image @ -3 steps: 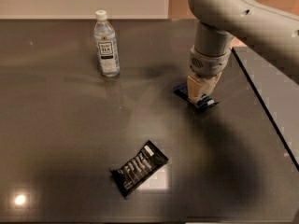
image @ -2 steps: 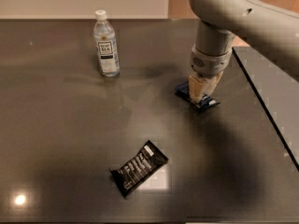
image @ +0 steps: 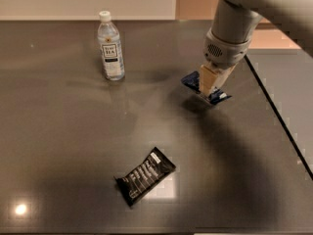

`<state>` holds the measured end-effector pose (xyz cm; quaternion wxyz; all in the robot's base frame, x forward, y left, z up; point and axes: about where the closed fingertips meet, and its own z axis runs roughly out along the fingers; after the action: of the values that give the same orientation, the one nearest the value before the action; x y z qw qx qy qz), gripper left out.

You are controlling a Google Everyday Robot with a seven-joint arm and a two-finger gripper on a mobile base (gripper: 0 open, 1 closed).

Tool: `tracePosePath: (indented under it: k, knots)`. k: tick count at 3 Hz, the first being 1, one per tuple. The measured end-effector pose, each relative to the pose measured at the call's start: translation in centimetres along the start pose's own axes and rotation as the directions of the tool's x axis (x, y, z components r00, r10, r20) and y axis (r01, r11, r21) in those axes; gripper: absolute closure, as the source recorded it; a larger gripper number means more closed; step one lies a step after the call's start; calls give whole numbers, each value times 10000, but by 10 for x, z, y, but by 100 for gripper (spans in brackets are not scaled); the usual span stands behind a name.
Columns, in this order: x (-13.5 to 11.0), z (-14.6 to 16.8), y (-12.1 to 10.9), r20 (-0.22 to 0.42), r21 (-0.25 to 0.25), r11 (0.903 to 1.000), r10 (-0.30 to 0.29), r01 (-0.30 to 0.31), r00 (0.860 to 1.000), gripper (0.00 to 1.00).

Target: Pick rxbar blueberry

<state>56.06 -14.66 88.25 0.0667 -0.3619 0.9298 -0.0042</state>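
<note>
The rxbar blueberry [image: 190,80], a small flat bar in a dark blue wrapper, is at the right of the dark table [image: 58,131]. My gripper [image: 209,88] comes down from the grey arm at the upper right and its cream fingers [image: 207,78] are shut across the middle of the bar. Only the bar's two blue ends stick out on either side. The bar is tilted and held a little above the table, with a shadow under it.
A black wrapper bar with white text [image: 145,175] lies at the front centre. A clear water bottle with a white cap [image: 110,48] stands at the back left. The table's right edge [image: 279,119] runs diagonally close to the gripper.
The gripper has risen slightly with the blue bar in it, and the bar now tilts off the table. The black bar and the bottle have not moved.
</note>
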Motion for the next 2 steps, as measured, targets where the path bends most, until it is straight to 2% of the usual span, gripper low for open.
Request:
tracePosePath:
  k: [1, 2]
  knots:
    - [-6, -33, 11, 587, -87, 9981, -599, 605, 9965, 100]
    - [-9, -66, 21, 1045, -157, 9921, -1222, 1244, 9870, 100]
